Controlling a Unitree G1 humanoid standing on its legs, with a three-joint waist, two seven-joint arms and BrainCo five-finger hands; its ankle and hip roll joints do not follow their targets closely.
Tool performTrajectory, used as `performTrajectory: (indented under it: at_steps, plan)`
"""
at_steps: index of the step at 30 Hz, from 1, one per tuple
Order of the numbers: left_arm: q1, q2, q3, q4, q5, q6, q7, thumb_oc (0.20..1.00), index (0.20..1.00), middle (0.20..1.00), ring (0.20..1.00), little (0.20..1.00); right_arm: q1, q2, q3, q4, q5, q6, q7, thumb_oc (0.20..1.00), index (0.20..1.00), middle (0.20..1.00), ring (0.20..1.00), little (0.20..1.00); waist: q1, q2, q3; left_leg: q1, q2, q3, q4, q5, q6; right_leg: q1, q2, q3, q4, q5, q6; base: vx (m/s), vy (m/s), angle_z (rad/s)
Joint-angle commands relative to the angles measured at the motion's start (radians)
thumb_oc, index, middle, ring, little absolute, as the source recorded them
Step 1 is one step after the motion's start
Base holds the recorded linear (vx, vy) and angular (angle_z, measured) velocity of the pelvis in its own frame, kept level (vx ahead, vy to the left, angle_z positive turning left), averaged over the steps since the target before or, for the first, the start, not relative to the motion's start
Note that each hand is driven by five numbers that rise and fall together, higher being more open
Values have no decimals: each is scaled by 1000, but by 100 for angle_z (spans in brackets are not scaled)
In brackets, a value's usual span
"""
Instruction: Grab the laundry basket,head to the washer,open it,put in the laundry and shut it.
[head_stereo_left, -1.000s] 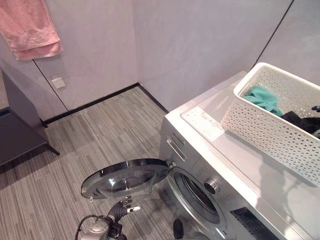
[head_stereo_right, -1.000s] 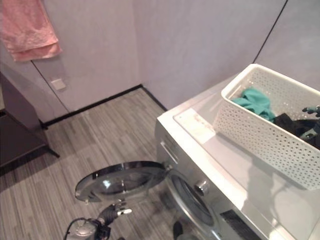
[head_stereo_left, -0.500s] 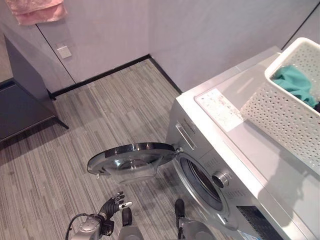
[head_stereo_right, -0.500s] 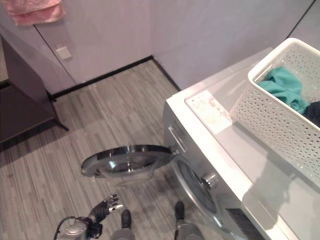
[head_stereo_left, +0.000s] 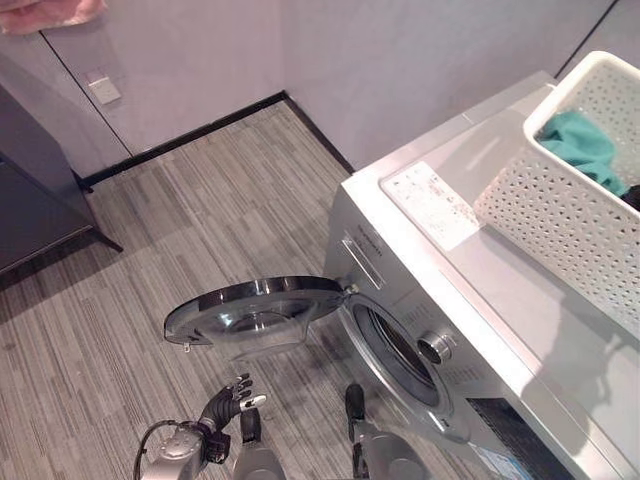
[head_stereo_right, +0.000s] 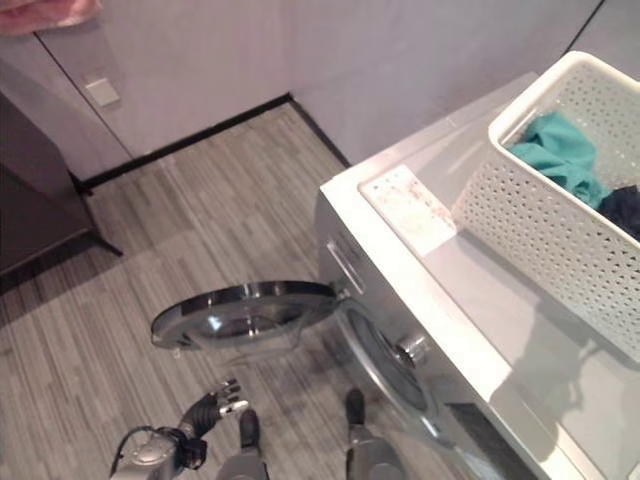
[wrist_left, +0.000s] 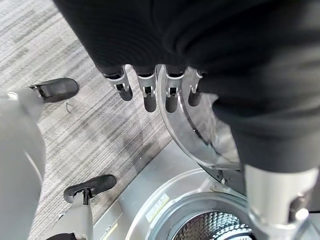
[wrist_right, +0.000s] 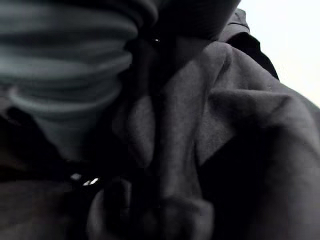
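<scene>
Left eye view: washer door (head_stereo_left: 255, 308) swung out flat; left hand (head_stereo_left: 229, 398) empty, fingers loosely spread; right hand's grip unreadable.

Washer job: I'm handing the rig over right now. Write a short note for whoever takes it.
Left hand: open, empty, high over the floor in front of the washer door.
Right hand: buried in dark cloth in its wrist view; grip cannot be told.
Washer: door swung open, drum looks empty.
Laundry basket: on the washer top, teal garment and dark clothes inside.
Done: basket brought, door opened.
Left: load the laundry, shut the door.
</scene>
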Motion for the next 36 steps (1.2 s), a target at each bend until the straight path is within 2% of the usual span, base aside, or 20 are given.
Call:
performTrajectory:
  at_steps: [1,6,9,13,15,16,17,19,22,25,27,32,36]
  plan:
    - [-37,8,-29,-34,-25,-34,-22,1000,1000,1000,1000,1000,163,157,190,-87,104,-46,172,200,200,200,200,200,2,30,36,28,83,-18,55,93,-32,-91,-94,-9,98,-94,52,-7,13,-12]
    - [-19,9,-25,-38,-23,-40,-28,1000,1000,1000,1000,1000,195,177,113,-139,196,-68,137,200,200,200,200,200,-14,35,32,48,78,3,50,63,-28,-95,-98,8,93,-82,61,-7,39,-13]
    - [-14,4,-17,-22,-18,-45,-23,1000,1000,1000,1000,1000,221,196,19,-154,237,-82,83,200,200,200,200,200,-24,31,22,56,77,12,48,47,-26,-92,-101,13,89,-77,66,5,13,-7]
    - [-5,-5,4,-12,-14,-50,-15,1000,1000,1000,1000,1000,271,235,-195,-162,350,-103,-23,200,200,200,200,200,-40,22,1,71,73,20,48,21,-18,-76,-107,15,86,-76,70,30,30,-2]
    - [-2,-4,11,-10,-14,-52,-14,1000,1000,1000,1000,1000,333,255,-353,-181,418,-109,-69,200,200,200,200,200,-43,16,-14,80,68,22,47,4,-14,-63,-111,13,83,-76,72,37,40,3]
    - [-1,-10,23,8,-7,-55,-12,1000,1000,1000,1000,1000,346,300,-466,-159,506,-133,-117,200,200,200,200,200,-48,13,-34,86,66,20,46,-7,-10,-53,-115,11,82,-78,74,41,32,5]
    - [-2,-9,22,8,-7,-56,-12,1000,1000,1000,1000,1000,352,301,-471,-161,507,-133,-117,200,200,200,200,200,-46,12,-33,86,66,19,46,-8,-10,-52,-115,11,82,-78,74,53,27,7]
    - [2,-11,35,18,-3,-55,-7,1000,1000,1000,1000,1000,367,335,-599,-167,568,-149,-175,200,200,200,200,200,-47,7,-55,99,63,20,44,-24,-7,-34,-121,5,79,-80,77,47,29,4]
    - [2,-19,48,40,1,-58,2,1000,1000,1000,1000,1000,348,387,-707,-192,645,-195,-255,200,200,200,200,200,-46,1,-88,116,58,19,43,-42,-1,-10,-125,0,75,-84,79,43,43,3]
    - [-3,-24,46,54,15,-57,17,1000,1000,1000,1000,1000,296,434,-774,-257,700,-248,-332,200,200,200,200,200,-35,-11,-130,139,54,16,44,-67,4,22,-130,-6,73,-91,82,53,33,1]
    - [-5,-26,46,58,16,-59,22,1000,1000,1000,1000,1000,286,442,-776,-270,699,-257,-349,200,200,200,200,200,-32,-14,-138,145,54,16,45,-73,5,29,-132,-6,73,-92,83,40,21,1]
    - [2,-28,59,48,6,-53,30,1000,1000,1000,1000,1000,258,443,-730,-326,675,-233,-348,200,200,200,200,200,-17,-35,-170,172,50,16,45,-92,10,57,-137,-10,79,-101,86,18,9,1]
    - [13,-28,63,43,9,-52,27,1000,1000,1000,1000,1000,266,454,-716,-320,672,-225,-337,200,200,200,200,200,-13,-39,-178,183,49,20,36,-93,10,69,-139,-11,75,-102,88,10,-1,3]
